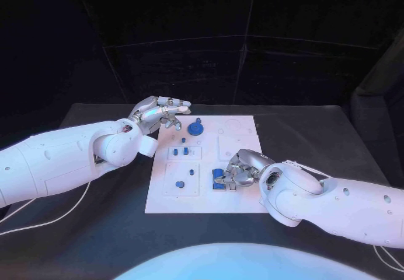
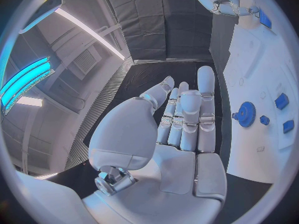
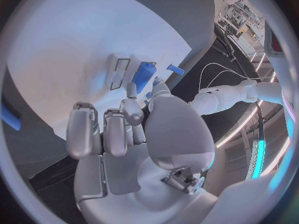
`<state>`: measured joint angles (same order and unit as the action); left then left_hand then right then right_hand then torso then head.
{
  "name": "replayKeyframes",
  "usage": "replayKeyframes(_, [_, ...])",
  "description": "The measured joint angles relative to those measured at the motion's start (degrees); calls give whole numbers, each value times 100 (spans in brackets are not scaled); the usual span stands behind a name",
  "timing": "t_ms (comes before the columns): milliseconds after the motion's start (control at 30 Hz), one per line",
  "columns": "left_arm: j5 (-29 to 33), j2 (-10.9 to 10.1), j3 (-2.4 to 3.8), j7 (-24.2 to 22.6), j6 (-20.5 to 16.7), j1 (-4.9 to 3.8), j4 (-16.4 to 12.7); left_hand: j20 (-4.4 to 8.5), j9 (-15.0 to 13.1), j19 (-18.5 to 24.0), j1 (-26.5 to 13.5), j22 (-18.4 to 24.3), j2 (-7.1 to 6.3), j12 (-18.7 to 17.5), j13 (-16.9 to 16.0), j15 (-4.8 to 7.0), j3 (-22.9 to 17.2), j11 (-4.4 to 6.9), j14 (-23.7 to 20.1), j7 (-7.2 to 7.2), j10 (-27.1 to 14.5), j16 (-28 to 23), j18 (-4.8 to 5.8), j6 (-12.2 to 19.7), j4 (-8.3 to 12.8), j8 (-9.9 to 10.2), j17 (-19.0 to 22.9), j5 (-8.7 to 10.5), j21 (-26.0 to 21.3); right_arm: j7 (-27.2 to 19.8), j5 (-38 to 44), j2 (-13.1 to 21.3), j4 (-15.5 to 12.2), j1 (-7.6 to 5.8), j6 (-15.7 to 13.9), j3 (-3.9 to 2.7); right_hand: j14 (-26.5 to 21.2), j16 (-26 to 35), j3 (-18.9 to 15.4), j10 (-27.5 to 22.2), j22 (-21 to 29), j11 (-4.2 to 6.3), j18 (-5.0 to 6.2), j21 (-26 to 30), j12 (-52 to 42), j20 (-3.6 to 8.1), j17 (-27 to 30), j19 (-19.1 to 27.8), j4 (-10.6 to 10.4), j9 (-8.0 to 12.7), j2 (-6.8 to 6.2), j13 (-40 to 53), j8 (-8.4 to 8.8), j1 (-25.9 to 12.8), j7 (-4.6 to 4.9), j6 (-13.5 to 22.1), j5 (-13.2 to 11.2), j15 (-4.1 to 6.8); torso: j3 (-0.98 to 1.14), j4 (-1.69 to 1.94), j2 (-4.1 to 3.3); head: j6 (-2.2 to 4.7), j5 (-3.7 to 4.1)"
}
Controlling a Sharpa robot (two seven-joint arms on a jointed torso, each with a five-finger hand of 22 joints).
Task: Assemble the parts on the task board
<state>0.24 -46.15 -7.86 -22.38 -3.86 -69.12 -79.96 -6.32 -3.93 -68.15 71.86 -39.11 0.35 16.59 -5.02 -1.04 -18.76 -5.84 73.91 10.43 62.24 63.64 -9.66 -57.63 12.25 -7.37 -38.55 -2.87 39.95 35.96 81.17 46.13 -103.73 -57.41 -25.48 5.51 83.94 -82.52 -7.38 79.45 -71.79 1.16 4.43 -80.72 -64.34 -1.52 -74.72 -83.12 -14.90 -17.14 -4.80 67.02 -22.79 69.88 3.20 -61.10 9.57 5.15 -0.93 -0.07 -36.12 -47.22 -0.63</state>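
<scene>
Right hand (image 1: 238, 170) was lowered over the task board (image 1: 244, 204) near its right side, fingers curled round a blue block (image 1: 218, 175); block was being let go there. Left hand (image 1: 160, 114) was held off the board's far-left corner, fingers spread, nothing grasped. Blue gear (image 1: 197, 128) stood just right of it.
</scene>
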Motion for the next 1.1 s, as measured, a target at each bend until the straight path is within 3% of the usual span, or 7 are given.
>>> replayKeyframes(133, [0, 3, 0, 2, 5, 0, 2, 0, 0, 0, 0, 0, 0, 0, 0, 0, 0, 0, 0, 0, 0, 0, 0, 0, 0, 0, 0, 0, 0, -22, 44, 6, -1, 0, 12, 0, 0, 0, 89, 29, -54, 29, 0, -21, -39, 22, -23, -22, 319, -74, 108, 53, -67, 530, -21, -21, -31, 0, 0, -3, 0, -8, 4])
replayKeyframes(267, [0, 3, 0, 6, 9, 0, 3, 0, 0, 0, 0, 0, 0, 0, 0, 0, 0, 0, 0, 0, 0, 0, 0, 0, 0, 0, 0, 0, 0, -40, 97, 7, -4, 0, 15, 0, 0, 0, 93, 29, -94, 29, 0, -47, -62, 22, -23, -22, 472, -118, 166, 84, -96, 719, -21, -21, -143, -1, 0, -3, -1, -15, 13])
replayKeyframes(433, [0, 4, 0, 9, 12, 0, 7, 0, 0, 0, 0, 5, 0, 0, 1, 0, 17, -21, 0, 0, -21, 0, 0, 0, -17, -24, 14, 0, 0, -73, 140, 13, -7, 0, 0, 0, 0, 0, -8, 29, -106, 29, 0, -47, -62, 22, -23, -22, 402, -146, 231, 99, -133, 638, -21, -21, -157, -1, -3, 3, -2, -15, 18])
replayKeyframes(667, [0, 2, 0, 13, 15, 0, 7, 0, 0, 0, 0, 5, 0, 0, -4, 0, 17, -21, 0, 0, -21, 0, 0, 0, -17, -24, 14, 0, 0, -231, 126, 169, -96, 1, -164, 0, 0, 0, -89, 29, -101, 29, 0, -47, -62, 22, -22, -22, 370, -163, 220, 93, -133, 573, -18, 92, -65, -1, -3, 1, -2, -13, 18])
replayKeyframes(833, [0, -7, -2, 15, 17, 0, 6, 0, 0, 0, 0, 4, 0, 0, -4, 0, 17, -21, 0, 0, -21, 0, 0, 0, -17, -24, 13, 0, 0, -598, -96, 632, -296, -18, -543, -7, 12, -30, -199, 59, -89, -88, 0, -47, -61, 5, -22, -39, 390, -55, 305, 119, 191, 584, 155, 568, 203, -77, -3, -13, 4, 6, 80])
replayKeyframes(967, [0, -13, -2, 16, 17, 0, 5, 0, 0, 0, 0, 4, 0, 0, -4, 0, 16, -21, 0, 0, -21, 0, 0, 0, -17, -24, 13, 0, 0, -883, -436, 1092, -370, -169, -670, -71, 0, -33, -229, 40, -100, -129, -1, -47, -61, -33, -21, -33, 419, 7, 389, 129, 336, 668, 215, 666, 301, -107, -3, -27, 12, 40, 171])
replayKeyframes(1100, [0, -14, -2, 17, 17, 0, 8, 0, 0, 0, 0, 4, 0, 0, -4, 0, 16, -21, 0, 0, -21, 0, 0, 0, -17, -24, 13, 0, 0, -1110, -737, 1507, -358, -327, -688, -94, 0, -40, -237, 45, -122, -175, 1, -47, -61, -75, -21, -33, 474, 93, 493, 150, 497, 772, 288, 739, 325, -149, -5, -44, 18, 76, 267])
